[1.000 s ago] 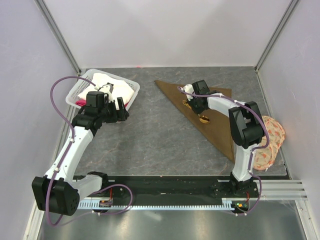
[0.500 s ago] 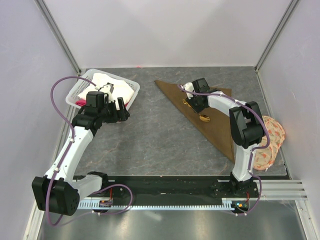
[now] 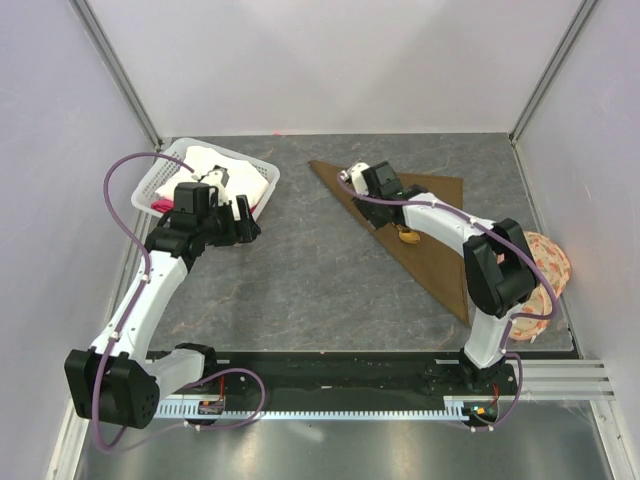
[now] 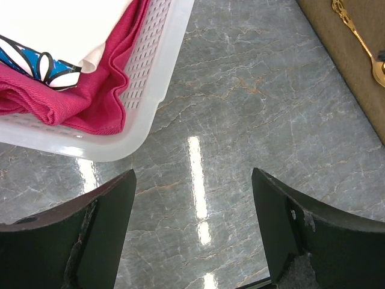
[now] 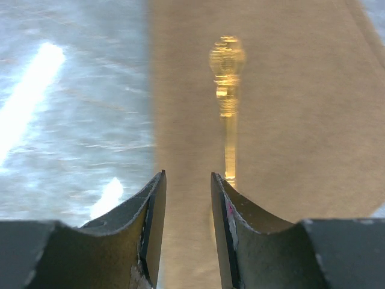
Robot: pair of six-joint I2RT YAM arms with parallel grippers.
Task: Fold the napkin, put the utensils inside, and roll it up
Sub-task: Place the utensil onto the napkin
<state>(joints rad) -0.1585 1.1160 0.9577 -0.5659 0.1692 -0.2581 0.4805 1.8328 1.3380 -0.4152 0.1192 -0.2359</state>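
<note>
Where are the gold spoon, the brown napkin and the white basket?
Gold spoon (image 3: 408, 237): top view, on its bowl.
Brown napkin (image 3: 437, 263): top view, on bare cloth below the spoon.
White basket (image 4: 150, 78): left wrist view, on its side wall.

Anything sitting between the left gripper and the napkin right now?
No: only bare grey tabletop separates the left gripper and the napkin, clear in the top view.
</note>
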